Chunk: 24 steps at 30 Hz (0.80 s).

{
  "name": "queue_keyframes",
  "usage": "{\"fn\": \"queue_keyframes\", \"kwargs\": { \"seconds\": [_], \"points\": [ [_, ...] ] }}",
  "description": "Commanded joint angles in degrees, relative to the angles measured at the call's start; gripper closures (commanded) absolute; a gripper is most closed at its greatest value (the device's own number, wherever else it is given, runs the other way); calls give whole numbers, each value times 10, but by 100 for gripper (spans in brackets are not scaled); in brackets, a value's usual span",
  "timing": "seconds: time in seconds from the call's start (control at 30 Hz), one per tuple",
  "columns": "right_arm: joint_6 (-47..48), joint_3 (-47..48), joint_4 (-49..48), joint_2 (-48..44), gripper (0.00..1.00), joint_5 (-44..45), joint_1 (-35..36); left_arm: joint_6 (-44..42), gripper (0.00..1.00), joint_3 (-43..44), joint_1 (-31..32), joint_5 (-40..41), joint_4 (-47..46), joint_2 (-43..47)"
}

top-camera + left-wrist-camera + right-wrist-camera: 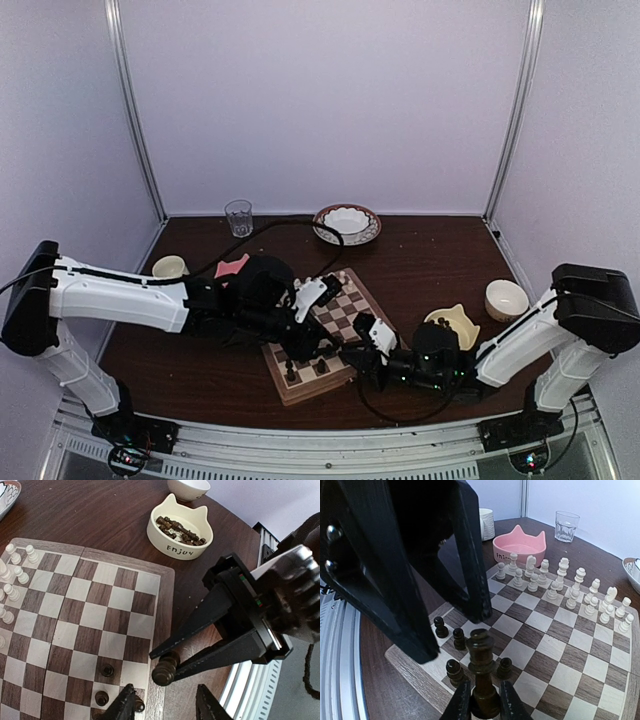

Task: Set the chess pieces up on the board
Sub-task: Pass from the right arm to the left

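Left gripper (165, 690) cropped; chess piece (481, 662) base hidden

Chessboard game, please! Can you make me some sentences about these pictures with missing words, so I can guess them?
1. The right gripper is pinching one tall ___ brown chess piece.
2. The cream bowl with more chessmen inside has ears like a ___.
3. The pale pieces stand in ___ rows on the board.
4. The left gripper is ___, holding nothing.
Missing words: dark, cat, two, open.
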State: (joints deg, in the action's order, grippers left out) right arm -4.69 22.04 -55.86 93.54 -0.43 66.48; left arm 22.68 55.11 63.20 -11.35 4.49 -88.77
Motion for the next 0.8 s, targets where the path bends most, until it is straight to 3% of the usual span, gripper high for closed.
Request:
{"fn": "queue_keyframes", "kwargs": {
  "seconds": [0.0, 0.23, 0.47, 0.63, 0.7, 0.77],
  "points": [
    [1, 13, 4, -19, 82, -18, -1, 11, 59, 26, -4, -15, -3, -16],
    [1, 13, 8, -24, 82, -21, -2, 12, 64, 42, -4, -29, -3, -32],
    [-1, 13, 7, -26, 82, -21, -2, 11, 80, 49, -4, -39, 2, -43],
    [-4, 14, 10, -26, 82, -15, -2, 16, 82, 54, -4, -46, 5, -52],
    [-4, 13, 10, -27, 82, -15, -2, 14, 96, 56, -4, -50, 7, -54],
    [-4, 12, 11, -28, 81, -13, -2, 12, 100, 61, -4, -51, 12, -57]
  ]
}}
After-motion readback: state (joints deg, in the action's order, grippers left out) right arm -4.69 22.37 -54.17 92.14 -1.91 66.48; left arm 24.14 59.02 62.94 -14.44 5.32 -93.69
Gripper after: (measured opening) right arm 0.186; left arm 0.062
